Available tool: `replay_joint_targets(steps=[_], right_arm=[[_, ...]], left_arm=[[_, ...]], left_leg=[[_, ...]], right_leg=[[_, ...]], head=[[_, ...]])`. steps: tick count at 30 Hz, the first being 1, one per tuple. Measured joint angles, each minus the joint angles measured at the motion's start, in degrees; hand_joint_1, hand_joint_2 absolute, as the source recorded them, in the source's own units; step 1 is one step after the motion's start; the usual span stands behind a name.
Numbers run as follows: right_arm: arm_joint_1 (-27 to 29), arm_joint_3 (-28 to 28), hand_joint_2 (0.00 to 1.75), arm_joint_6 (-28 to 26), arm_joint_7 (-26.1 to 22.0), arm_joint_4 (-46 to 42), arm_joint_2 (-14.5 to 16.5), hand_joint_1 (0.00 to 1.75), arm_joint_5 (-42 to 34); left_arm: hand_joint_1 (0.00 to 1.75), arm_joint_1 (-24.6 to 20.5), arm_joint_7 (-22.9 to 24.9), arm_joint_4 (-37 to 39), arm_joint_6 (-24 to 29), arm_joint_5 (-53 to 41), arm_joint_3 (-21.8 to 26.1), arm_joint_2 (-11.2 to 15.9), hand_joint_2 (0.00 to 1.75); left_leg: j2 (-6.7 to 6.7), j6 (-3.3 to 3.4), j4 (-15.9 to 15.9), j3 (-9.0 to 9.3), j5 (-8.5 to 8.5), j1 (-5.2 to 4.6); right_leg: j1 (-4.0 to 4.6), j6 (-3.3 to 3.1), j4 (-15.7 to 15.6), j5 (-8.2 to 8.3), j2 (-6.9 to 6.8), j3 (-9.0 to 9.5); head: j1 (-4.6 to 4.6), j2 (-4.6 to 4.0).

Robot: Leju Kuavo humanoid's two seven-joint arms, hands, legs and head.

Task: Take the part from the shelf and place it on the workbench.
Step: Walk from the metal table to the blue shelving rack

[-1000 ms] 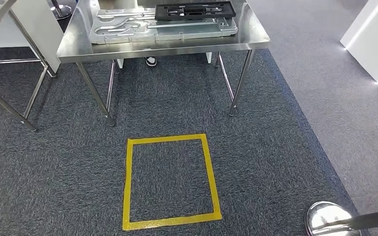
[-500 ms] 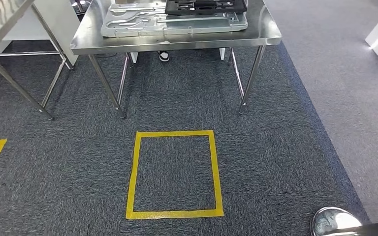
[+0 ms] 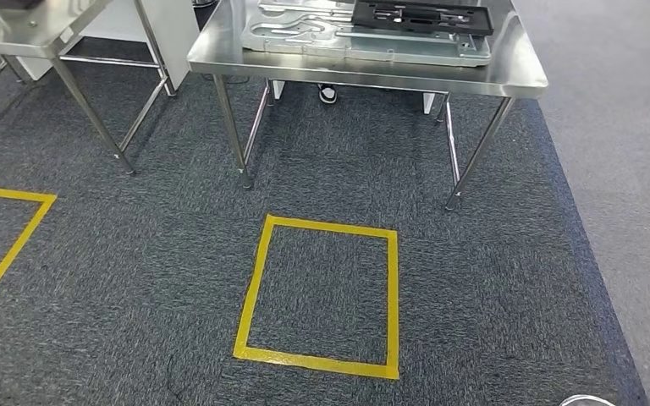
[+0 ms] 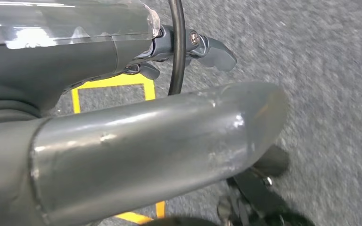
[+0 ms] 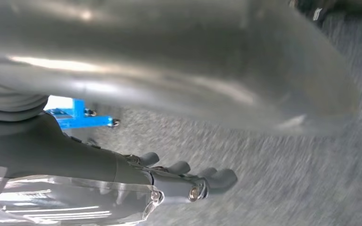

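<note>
My left hand (image 4: 136, 141) hangs over the carpet (image 4: 320, 70) with its fingers (image 4: 214, 51) stretched out and released. The thick thumb stands well apart from them, and they grasp nothing. On the floor past those fingers, in the gap between them and the thumb, I see a corner of a yellow tape square (image 4: 111, 81).

My right hand (image 5: 169, 89) hangs the same way. Its fingers (image 5: 219, 179) are straight, side by side and relaxed, and the thumb is clear of them. A blue frame on small wheels (image 5: 75, 117) stands on the carpet behind the base of those fingers.

From the head view, a steel table (image 3: 364, 74) stands beyond the tape square, well away from both sets of fingers. A silver plate (image 3: 305, 38) lies flat on it, and a black part (image 3: 423, 15) rests on top of the plate. I cannot tell whether this is the part from the shelf. A shoe (image 3: 328, 93) shows under the table.
</note>
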Motion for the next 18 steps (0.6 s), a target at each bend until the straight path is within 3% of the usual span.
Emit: replay_joint_targets(steps=[2, 3, 4, 5, 7, 9, 11, 12, 14, 16, 17, 18], right_arm=[[0.1, 0.0, 0.0, 1.2, -0.6, 0.0, 0.8, 0.0, 0.4], [0.2, 0.0, 0.0, 1.5, -0.7, 0.0, 1.2, 0.0, 0.5], [0.2, 0.0, 0.0, 1.6, -0.7, 0.0, 1.6, 0.0, 0.6], [0.2, 0.0, 0.0, 1.7, -0.7, 0.0, 1.9, 0.0, 0.6], [0.2, 0.0, 0.0, 1.9, -0.3, 0.0, 2.2, 0.0, 0.7], [0.2, 0.0, 0.0, 2.1, 0.2, 0.1, 2.3, 0.0, 0.7], [0.1, 0.0, 0.0, 2.4, 0.7, 0.1, 2.3, 0.0, 0.7], [0.1, 0.0, 0.0, 2.5, 0.9, 0.1, 2.3, 0.0, 0.7], [0.1, 0.0, 0.0, 2.9, 1.1, 0.1, 1.9, 0.0, 0.7], [0.3, 0.0, 0.0, 3.2, 1.2, 0.2, 1.1, 0.0, 0.7], [0.3, 0.0, 0.0, 3.2, 1.2, 0.3, 0.7, 0.0, 0.7], [0.4, 0.0, 0.0, 3.2, 1.2, 0.3, 0.4, 0.0, 0.7]], left_arm=[[0.0, -0.1, 0.0, 0.0, 0.5, 0.1, -0.3, 0.0, 0.0], [0.0, -0.1, 0.0, 0.0, 0.6, 0.3, -0.4, 0.1, 0.0], [0.0, 0.0, 0.1, 0.0, 0.7, 0.4, -0.5, 0.1, 0.0], [0.0, 0.0, 0.1, 0.0, 0.8, 0.6, -0.5, 0.1, 0.0], [0.0, 0.0, 0.3, 0.0, 1.0, 1.1, -0.5, 0.2, 0.0], [0.0, -0.2, 0.3, 0.0, 1.2, 1.6, -0.5, 0.2, 0.0], [0.0, -0.1, 0.4, 0.0, 1.3, 2.0, -0.5, 0.2, 0.0], [0.0, 0.0, 0.4, 0.0, 1.4, 2.1, -0.5, 0.2, 0.0], [0.0, 0.0, 0.4, 0.0, 1.5, 2.3, -0.5, 0.2, 0.0], [0.0, -0.2, 0.5, 0.0, 1.5, 2.4, -0.5, 0.1, 0.0], [0.0, -0.2, 0.5, 0.0, 1.5, 2.4, -0.5, 0.1, 0.0], [0.0, -0.2, 0.5, 0.0, 1.5, 2.4, -0.5, 0.1, 0.0]], left_leg=[[-1.2, 0.22, 0.1, -0.54, 0.36, -0.06], [-1.9, 0.19, 0.2, -0.71, 0.47, -0.07], [-2.66, 0.12, 0.3, -0.81, 0.55, -0.06], [-3.41, -0.01, 0.4, -0.84, 0.56, -0.04], [-4.74, -0.49, 1.1, -1.23, 0.45, -0.13], [-5.93, -1.32, 1.6, -1.97, 0.5, -0.17], [-7.08, -2.16, 1.6, -2.54, 0.81, -0.04], [-6.75, -2.46, 1.8, -2.76, 0.7, -0.01], [-4.28, -2.98, 4.8, -4.17, -1.35, -0.05], [-1.74, -3.39, 11.8, -7.26, -5.34, -0.05], [-1.34, -3.54, 15.3, -8.75, -6.87, 0.0], [-1.17, -3.6, 17.1, -9.4, -7.34, 0.02]], right_leg=[[-0.02, 0.04, 7.0, -3.15, 1.2, -3.0], [-0.04, 0.05, 8.4, -3.2, 1.39, -3.54], [-0.11, 0.04, 7.8, -2.14, 1.52, -3.08], [-0.23, -0.01, 5.0, -0.15, 1.87, -1.58], [-0.63, -0.18, -2.5, 3.16, 4.41, 1.98], [-0.73, -0.44, -6.2, 4.0, 6.35, 3.41], [-0.61, -0.95, -6.4, 4.07, 5.51, 3.36], [-0.64, -1.34, -6.6, 4.24, 4.82, 3.43], [-0.74, -2.16, -7.1, 4.57, 3.23, 3.53], [-0.47, -2.59, -7.1, 4.62, 1.54, 3.4], [-0.35, -2.64, -7.1, 4.61, 0.65, 3.29], [-0.28, -2.65, -7.1, 4.6, -0.17, 3.23]], head=[[-0.01, 0.0], [-0.01, 0.0], [-0.01, 0.0], [-0.01, 0.0], [-0.01, 0.0], [-0.01, 0.0], [-0.01, 0.0], [-0.01, 0.0], [-0.03, 0.0], [-0.03, 0.0], [-0.03, 0.0], [-0.02, 0.0]])
